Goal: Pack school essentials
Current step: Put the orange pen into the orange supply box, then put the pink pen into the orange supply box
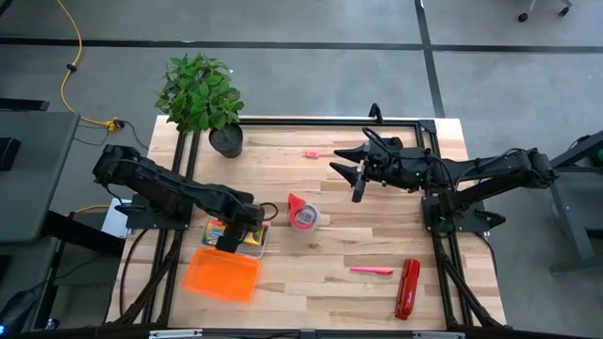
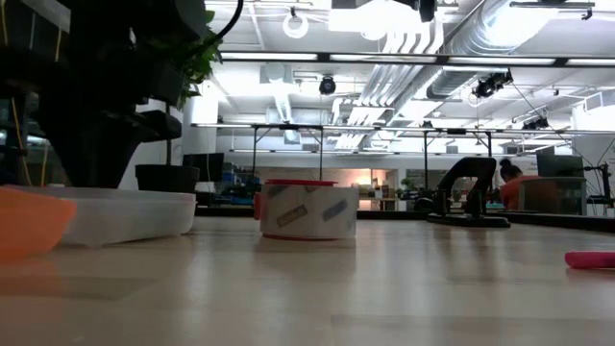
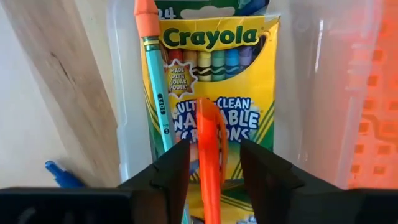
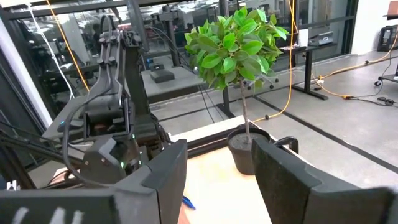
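My left gripper (image 1: 236, 232) (image 3: 214, 171) hangs open over a clear container (image 1: 252, 247) (image 2: 125, 213). Inside it lie a yellow crayon box (image 3: 217, 81) and a teal pencil (image 3: 155, 81). An orange-red marker (image 3: 210, 155) lies on the crayon box between my fingers, with a gap showing on each side. A blue pen tip (image 3: 59, 174) shows beside the container wall. A pink marker (image 1: 372, 270) (image 2: 591, 259) lies on the table, and a tiny pink piece (image 1: 311, 153) lies near the far edge. My right gripper (image 1: 356, 171) (image 4: 217, 180) waits open above the table's far right.
The orange lid (image 1: 221, 275) (image 2: 29, 221) lies at the near side of the container. A red tape roll (image 1: 303, 214) (image 2: 307, 210) stands mid-table. A long red stapler (image 1: 407, 287) lies near the right front corner. A potted plant (image 1: 203, 94) (image 4: 239, 50) stands at the far left corner.
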